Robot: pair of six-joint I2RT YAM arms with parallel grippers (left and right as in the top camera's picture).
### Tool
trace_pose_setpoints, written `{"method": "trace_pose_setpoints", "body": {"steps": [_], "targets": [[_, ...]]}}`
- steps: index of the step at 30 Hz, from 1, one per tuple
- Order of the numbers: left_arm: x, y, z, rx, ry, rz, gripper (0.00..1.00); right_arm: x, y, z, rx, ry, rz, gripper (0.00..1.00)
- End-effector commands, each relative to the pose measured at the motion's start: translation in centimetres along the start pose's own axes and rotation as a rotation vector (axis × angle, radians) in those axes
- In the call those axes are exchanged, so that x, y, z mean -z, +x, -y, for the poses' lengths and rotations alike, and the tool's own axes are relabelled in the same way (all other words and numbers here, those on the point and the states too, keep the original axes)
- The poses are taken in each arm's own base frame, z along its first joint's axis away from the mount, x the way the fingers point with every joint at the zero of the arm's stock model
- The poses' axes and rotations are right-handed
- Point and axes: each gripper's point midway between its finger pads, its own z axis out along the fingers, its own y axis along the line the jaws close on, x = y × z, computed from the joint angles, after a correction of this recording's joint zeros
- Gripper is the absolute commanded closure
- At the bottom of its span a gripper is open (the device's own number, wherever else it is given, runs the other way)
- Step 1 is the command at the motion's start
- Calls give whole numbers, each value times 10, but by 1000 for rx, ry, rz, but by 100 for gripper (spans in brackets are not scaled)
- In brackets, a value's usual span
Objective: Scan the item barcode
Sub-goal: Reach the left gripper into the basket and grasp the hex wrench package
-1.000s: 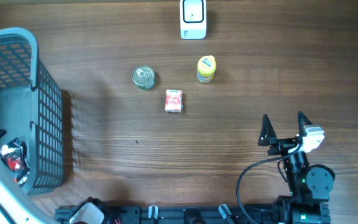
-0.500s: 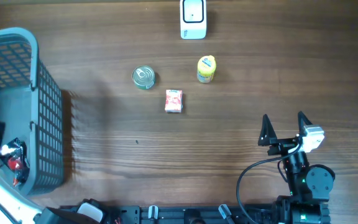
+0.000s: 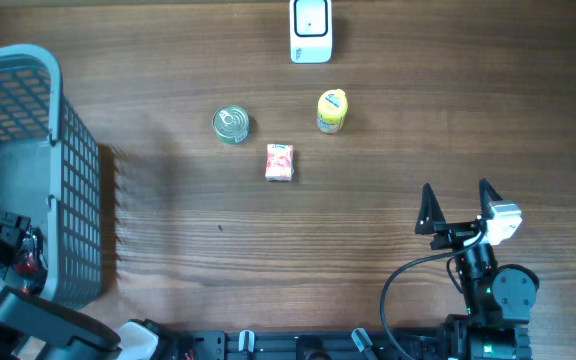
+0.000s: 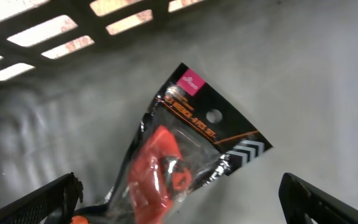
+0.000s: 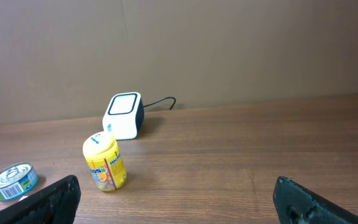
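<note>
**While the left claw hangs wide inside the basket, the right rests wide well outside it**

Where the grey basket (image 3: pixel 68 150) stands at the left edge of the desk (image 3: pixel 168 230), the left claw (image 4: pixel 182 202) is down within its walls, fingers (image 4: pixel 42 199) spread wide and gripping nothing. On the basket floor between those fingers lies the packet (image 4: pixel 191 149), clear plastic with a black-and-pink header and something red-orange inside, lying askew. Outside the basket, to its right, sit a tin can (image 3: pixel 231 124), a small red-and-white pack (image 3: pixel 280 162) and a yellow jar (image 3: pixel 332 111). The white scanner (image 3: pixel 311 30) is beyond them. Farthest from the basket, the right claw (image 3: pixel 456 195) is spread wide and empty.
</note>
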Motion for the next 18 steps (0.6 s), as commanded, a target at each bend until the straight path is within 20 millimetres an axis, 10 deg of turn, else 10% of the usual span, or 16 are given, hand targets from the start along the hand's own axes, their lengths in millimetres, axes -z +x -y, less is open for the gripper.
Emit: {"method": "trace_pose_setpoints", "body": {"steps": [1, 10, 18], "targets": [[-7, 2, -9, -7, -38, -13, 0, 0, -2, -1, -11, -4, 9, 0], [-36, 21, -9, -5, -39, -124, 1, 0, -2, -1, -11, -4, 9, 0], [-35, 25, 10, 2, 71, -152, 38, 0, -2, -1, -11, -4, 9, 0]]}}
